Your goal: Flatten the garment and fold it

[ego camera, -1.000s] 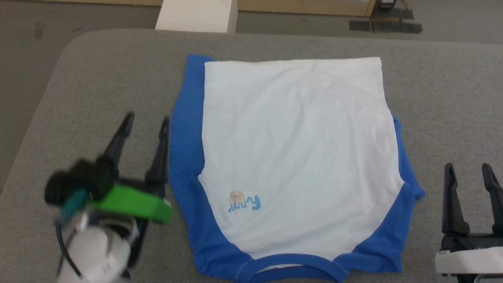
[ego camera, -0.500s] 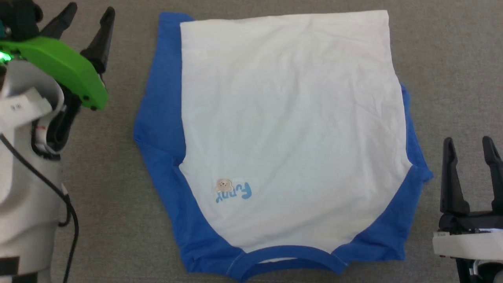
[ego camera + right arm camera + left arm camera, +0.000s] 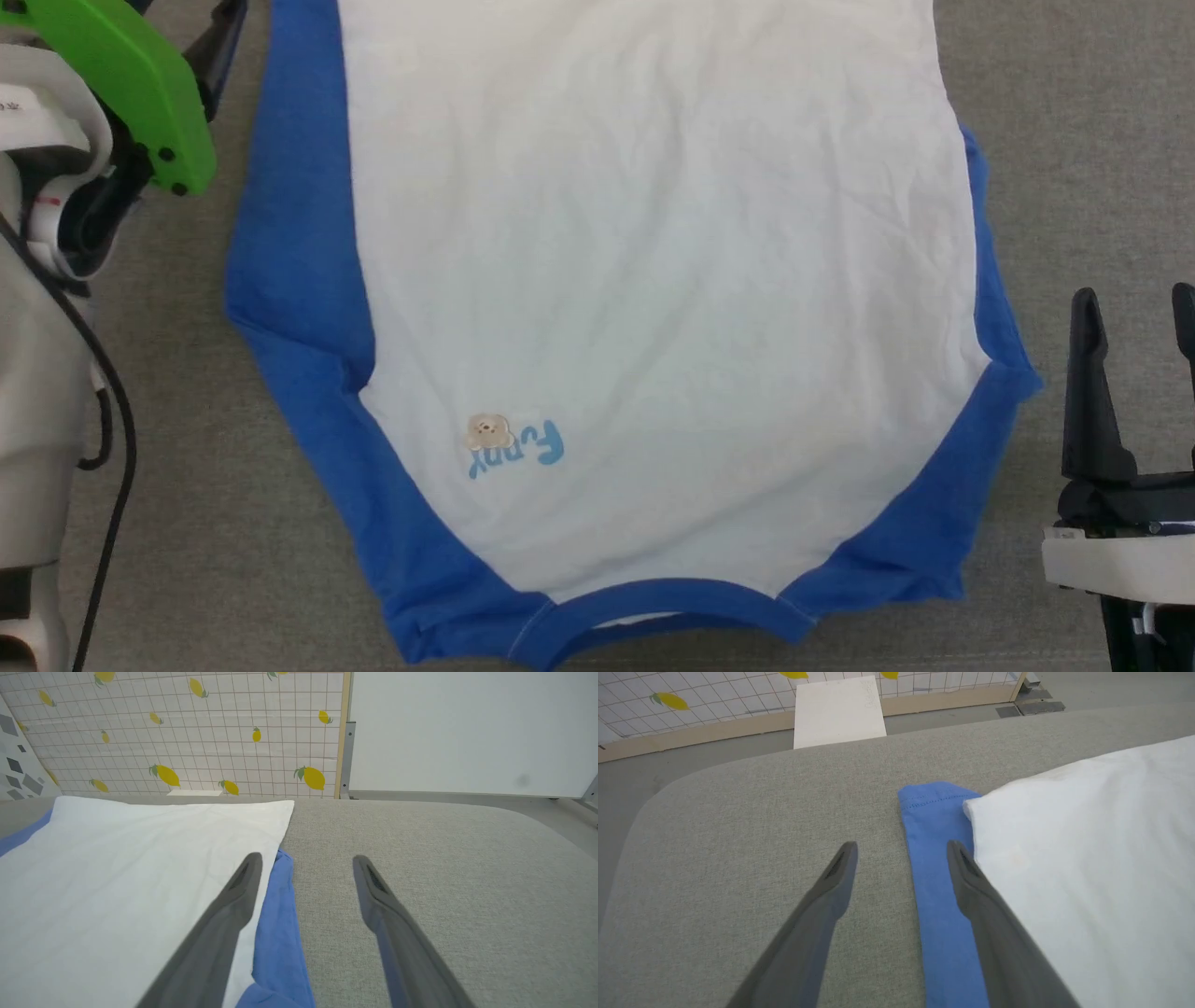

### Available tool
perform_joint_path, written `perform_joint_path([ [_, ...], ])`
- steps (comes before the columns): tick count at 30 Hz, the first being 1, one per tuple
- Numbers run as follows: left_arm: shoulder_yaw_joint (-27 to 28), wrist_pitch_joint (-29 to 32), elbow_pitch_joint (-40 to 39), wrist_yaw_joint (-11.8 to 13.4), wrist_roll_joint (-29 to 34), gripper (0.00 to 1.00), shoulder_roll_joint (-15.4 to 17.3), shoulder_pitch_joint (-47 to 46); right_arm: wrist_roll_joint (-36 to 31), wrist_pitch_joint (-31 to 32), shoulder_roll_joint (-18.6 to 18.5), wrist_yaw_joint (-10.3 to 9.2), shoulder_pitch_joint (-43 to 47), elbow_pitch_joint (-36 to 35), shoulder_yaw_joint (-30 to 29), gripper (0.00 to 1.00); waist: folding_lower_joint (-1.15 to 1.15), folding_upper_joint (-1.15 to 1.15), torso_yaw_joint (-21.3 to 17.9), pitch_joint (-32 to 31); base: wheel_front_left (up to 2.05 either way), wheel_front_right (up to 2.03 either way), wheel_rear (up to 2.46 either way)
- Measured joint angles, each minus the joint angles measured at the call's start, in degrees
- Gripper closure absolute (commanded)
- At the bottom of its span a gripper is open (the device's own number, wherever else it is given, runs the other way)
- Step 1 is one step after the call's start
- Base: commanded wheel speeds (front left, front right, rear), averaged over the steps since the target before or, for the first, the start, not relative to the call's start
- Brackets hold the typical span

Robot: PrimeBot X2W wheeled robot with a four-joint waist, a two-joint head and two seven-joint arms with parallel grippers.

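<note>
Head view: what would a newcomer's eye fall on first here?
The soft white cotton T-shirt with royal-blue sleeves lies spread flat on the grey fabric table, collar nearest the camera. A small blue print with a beige bear sits near its lower left. Both open, the left end effector and right end effector flank it.

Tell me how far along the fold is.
Done: shirt lies flat on the table, only faint creases, blue sleeves along its sides. In hand: both tools open and empty, left tool over the far left sleeve edge, right tool at the right edge. Left: no fold across the body yet.
</note>
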Motion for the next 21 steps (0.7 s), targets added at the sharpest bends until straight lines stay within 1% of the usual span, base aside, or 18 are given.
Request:
perform_joint_path([
  [9,-0.77,0.55,2.94,0.0,0.14,0.0,0.34,-0.58,0.01,0.07,0.0,0.0,-0.24,-0.74,-1.08,0.0,0.0,0.0,-2.22,4.0,0.0,0.0,0.0],
  [18,-1.08,0.51,5.68,0.1,0.1,0.0,0.37,-2.85,0.27,0.04,0.0,0.0,-0.53,-0.82,-1.34,0.0,0.0,0.0,-3.23,6.52,0.0,0.0,0.0],
  [19,-1.16,0.71,5.8,0.1,-0.22,0.2,0.37,-3.14,0.27,0.04,0.0,0.0,-0.57,-0.82,-1.51,0.0,0.0,0.0,-3.29,6.76,0.0,0.0,0.0],
  [20,-1.35,0.76,5.75,0.1,-0.42,1.0,0.4,-3.37,0.26,0.04,0.0,0.0,-0.58,-0.82,-1.6,0.0,0.0,0.0,-3.32,6.93,0.0,0.0,0.0],
  [21,-1.53,0.76,5.73,0.09,-0.74,1.0,0.43,-3.59,0.27,0.04,0.0,0.0,-0.61,-0.82,-1.74,0.0,0.0,0.0,-3.33,7.12,0.0,0.0,0.0],
])
